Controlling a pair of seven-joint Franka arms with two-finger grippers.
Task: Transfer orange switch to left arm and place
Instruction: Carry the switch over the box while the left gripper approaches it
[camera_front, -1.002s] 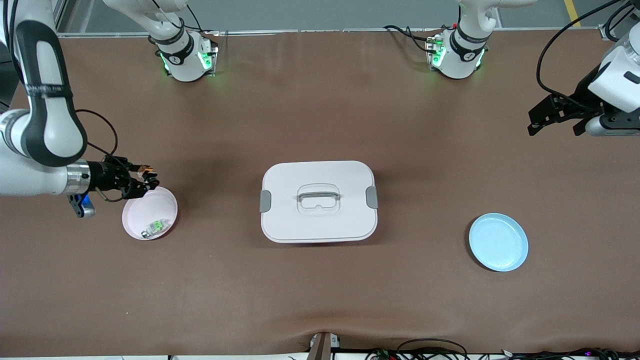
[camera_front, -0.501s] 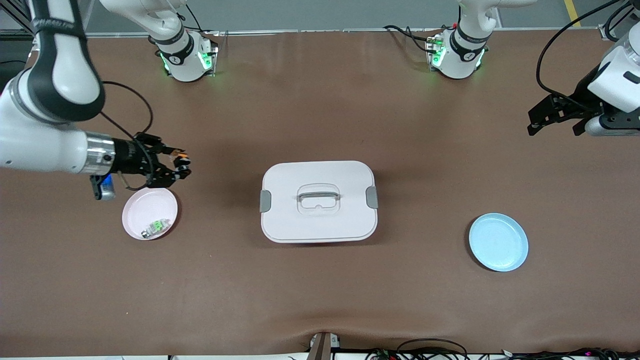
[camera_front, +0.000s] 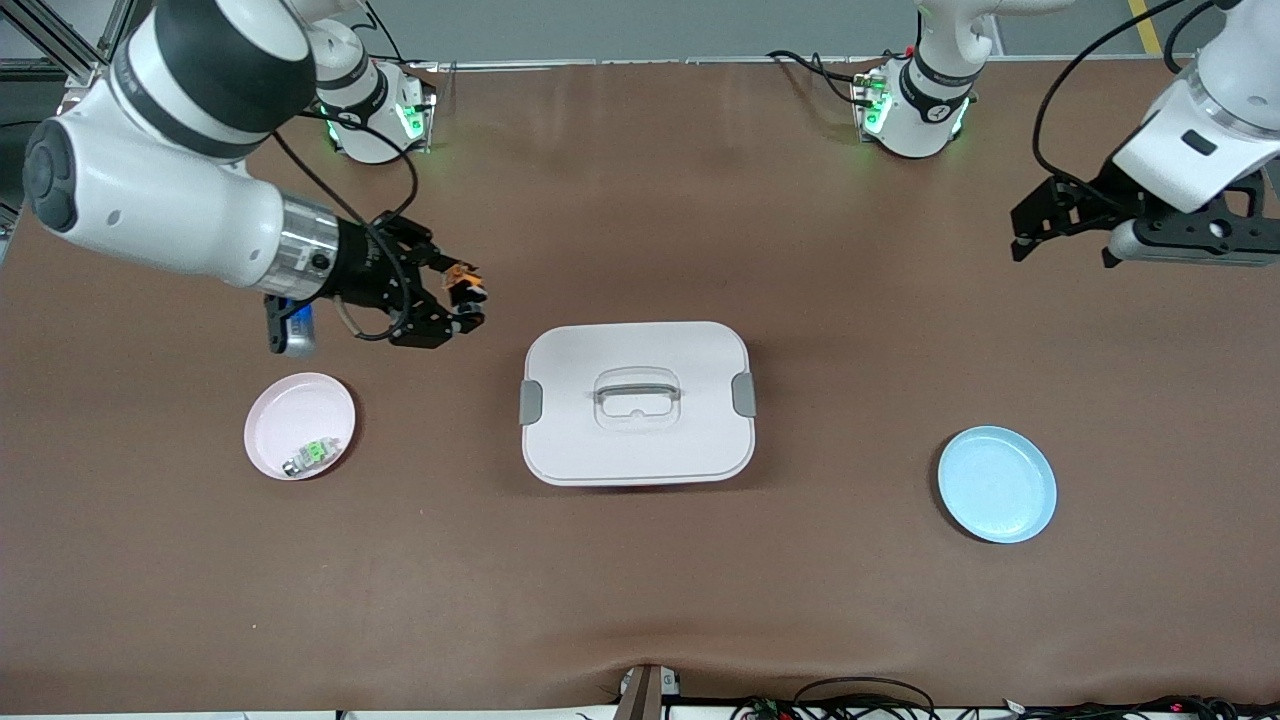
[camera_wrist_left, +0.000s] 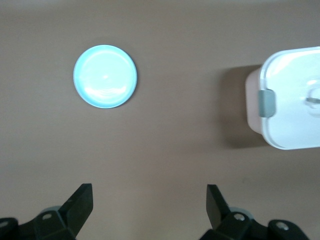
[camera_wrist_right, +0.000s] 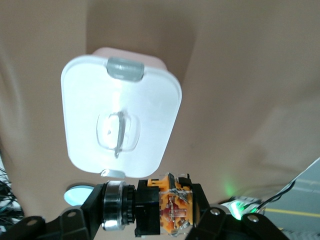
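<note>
My right gripper (camera_front: 468, 300) is shut on the orange switch (camera_front: 462, 277), an orange block in a clear casing with a black part and a silver collar. It holds the switch in the air over the table, beside the corner of the white box (camera_front: 640, 350) at the right arm's end. In the right wrist view the switch (camera_wrist_right: 167, 207) sits crosswise between the fingers (camera_wrist_right: 212, 222), with the box (camera_wrist_right: 120, 100) below. My left gripper (camera_front: 1065, 245) is open and empty, up over bare table at the left arm's end. Its wide-apart fingers (camera_wrist_left: 80, 205) show in the left wrist view, as does the box's edge (camera_wrist_left: 290, 100).
A pink plate (camera_front: 295, 405) at the right arm's end holds a small green-and-silver part (camera_front: 308, 455). A light blue plate (camera_front: 997, 484) lies at the left arm's end, also in the left wrist view (camera_wrist_left: 105, 76). Cables run along the table's near edge.
My right gripper has risen from over the pink plate and carried the orange switch toward the box. My left gripper has shifted a little toward the box and the bases.
</note>
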